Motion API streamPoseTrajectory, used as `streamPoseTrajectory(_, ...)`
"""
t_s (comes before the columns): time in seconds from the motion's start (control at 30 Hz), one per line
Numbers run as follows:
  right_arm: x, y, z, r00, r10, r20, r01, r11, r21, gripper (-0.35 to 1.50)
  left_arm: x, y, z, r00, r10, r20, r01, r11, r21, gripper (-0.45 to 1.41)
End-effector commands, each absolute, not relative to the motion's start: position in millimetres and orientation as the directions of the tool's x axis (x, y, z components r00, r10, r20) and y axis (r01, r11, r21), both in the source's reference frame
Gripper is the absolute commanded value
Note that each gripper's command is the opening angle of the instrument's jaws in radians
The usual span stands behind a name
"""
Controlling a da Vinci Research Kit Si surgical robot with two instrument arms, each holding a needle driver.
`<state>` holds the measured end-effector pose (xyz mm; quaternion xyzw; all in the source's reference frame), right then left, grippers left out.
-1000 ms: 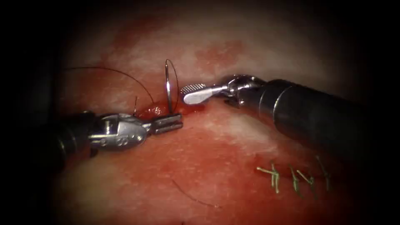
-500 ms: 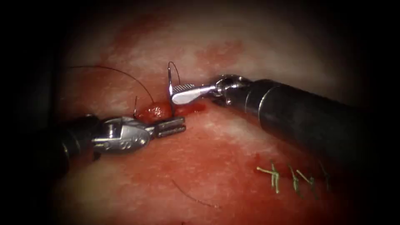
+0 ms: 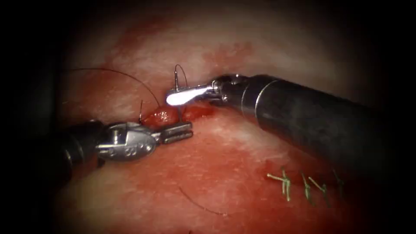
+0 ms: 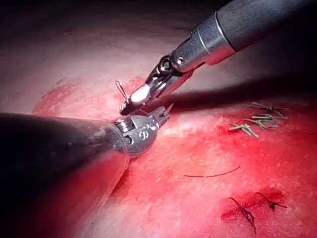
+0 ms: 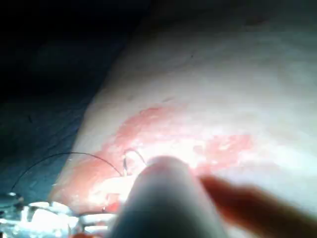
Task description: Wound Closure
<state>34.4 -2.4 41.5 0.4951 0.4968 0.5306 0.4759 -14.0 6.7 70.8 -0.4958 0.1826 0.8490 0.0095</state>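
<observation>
The curved needle [image 3: 176, 78] stands upright over the cut [image 3: 197, 112], its arc rising above the right tool [image 3: 173, 97]. The right tool's jaws are shut on the needle about midway along its curve; the same grip shows in the left wrist view, with the needle [image 4: 119, 89] held by the right tool [image 4: 130, 102]. The needle's lower end is hidden, so I cannot tell whether it is in the tissue. The left tool [image 3: 175, 131] lies just below, jaws closed on the lower part of the needle. Dark thread [image 3: 125, 77] arcs from the left down to a red bulge of tissue [image 3: 162, 115].
Green stitches [image 3: 286, 183] cross the closed part of the wound at the lower right. A loose bit of thread [image 3: 203, 209] lies on the tissue near the front. Red fluid pools at the cut. The right shaft [image 3: 312, 121] spans the right side. Dark stitches [image 4: 247, 214] sit on the tissue.
The left tool held the needle near its lower end and moved down slightly with it. The right tool moved left from open and closed on the needle.
</observation>
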Motion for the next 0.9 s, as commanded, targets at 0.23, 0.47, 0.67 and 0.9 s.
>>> streamPoseTrajectory(0.23, 35.5, -2.1, 41.9, 0.005, 0.997, 0.082, -0.015, -0.082, 0.997, -0.35, -14.8, 6.7, 71.5, -0.507, -0.166, -0.846, -0.194, -0.934, 0.3, -0.45)
streamPoseTrajectory(0.47, 35.3, -1.4, 42.7, 0.011, 0.999, 0.035, -0.021, -0.035, 0.999, -0.35, -15.0, 7.2, 71.2, -0.427, 0.104, -0.898, -0.32, -0.947, 0.042, 0.49)
streamPoseTrajectory(0.67, 35.1, -0.9, 44.0, -0.035, 0.991, -0.125, -0.021, 0.125, 0.992, -0.35, -15.8, 6.3, 69.0, -0.269, 0.336, -0.903, -0.313, -0.917, -0.248, 1.01)
streamPoseTrajectory(0.9, 35.1, -1.0, 43.9, -0.088, 0.865, -0.495, -0.003, 0.496, 0.868, -0.35, -14.0, 5.0, 67.7, -0.24, 0.434, -0.868, -0.253, -0.892, -0.375, 0.22)
